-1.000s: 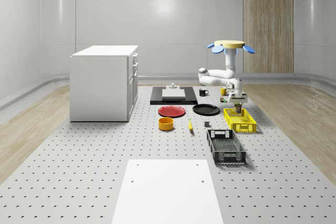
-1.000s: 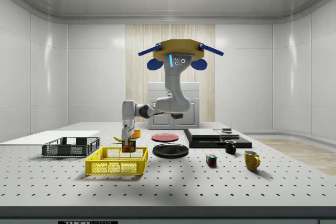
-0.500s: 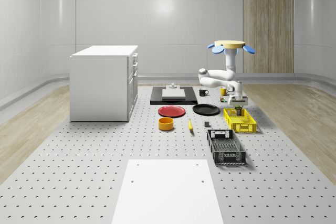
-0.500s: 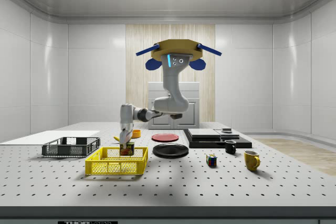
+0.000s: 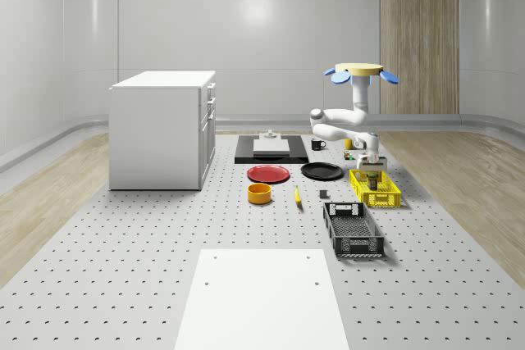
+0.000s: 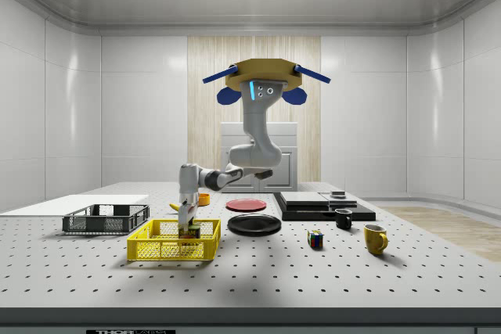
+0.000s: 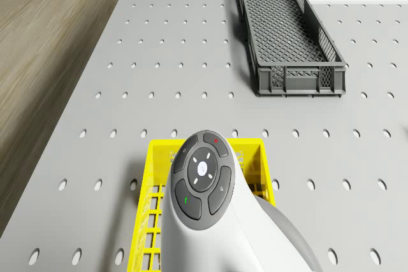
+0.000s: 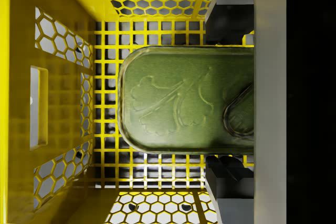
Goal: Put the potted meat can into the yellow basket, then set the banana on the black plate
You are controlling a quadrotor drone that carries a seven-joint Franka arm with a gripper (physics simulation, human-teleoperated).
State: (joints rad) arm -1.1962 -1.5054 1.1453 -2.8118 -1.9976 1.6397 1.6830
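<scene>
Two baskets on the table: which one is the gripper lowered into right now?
The yellow basket, not the dark grey basket next to it. The gripper holds the potted meat can down inside its yellow walls, while the drone hovers above the table.

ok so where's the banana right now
In the whole-scene view the banana lies on the table between the orange bowl and the grey crate, in front of the black plate.
</scene>
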